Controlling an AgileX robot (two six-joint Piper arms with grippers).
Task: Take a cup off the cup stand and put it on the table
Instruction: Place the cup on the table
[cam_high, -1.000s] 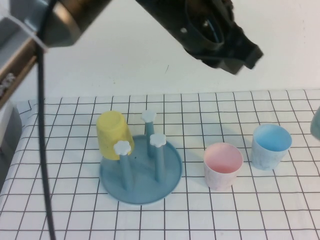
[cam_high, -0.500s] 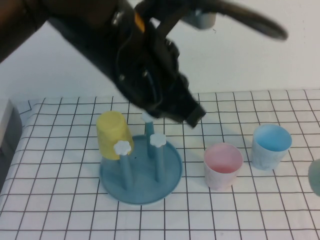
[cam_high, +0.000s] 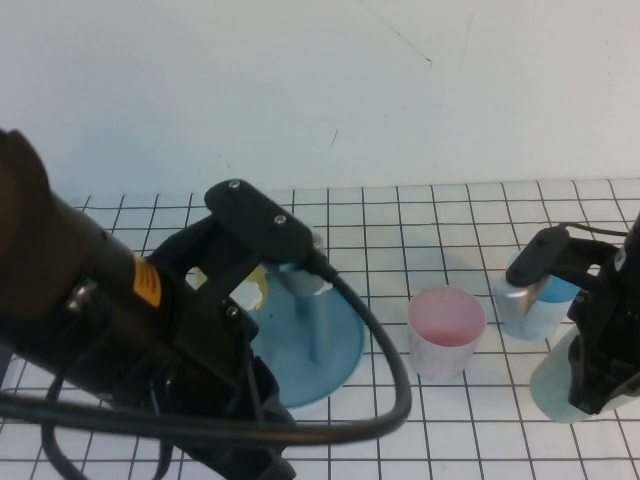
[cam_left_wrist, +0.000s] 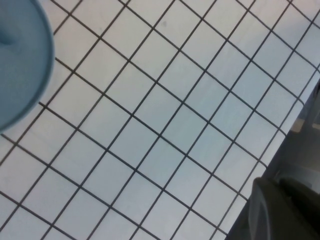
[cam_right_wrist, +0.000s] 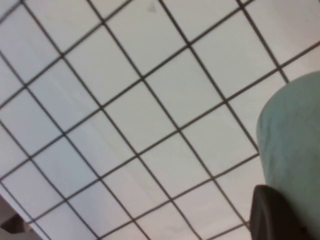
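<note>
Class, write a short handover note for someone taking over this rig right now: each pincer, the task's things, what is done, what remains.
Right pincer: low at the table's right edge, against the mint cup; grip unclear.
Left pincer: in sight; its arm hangs over the cup stand.
Done: the cup is off the stand, down by the tabletop.
Left: confirm it stands, let go, pull the arm away.

Stand (cam_high: 335, 345) at left on surface (cam_high: 450, 420); pink cup (cam_high: 446, 330) right of it; blue cup (cam_high: 525, 300) farther right; cup (cam_high: 555, 385) at right edge
</note>
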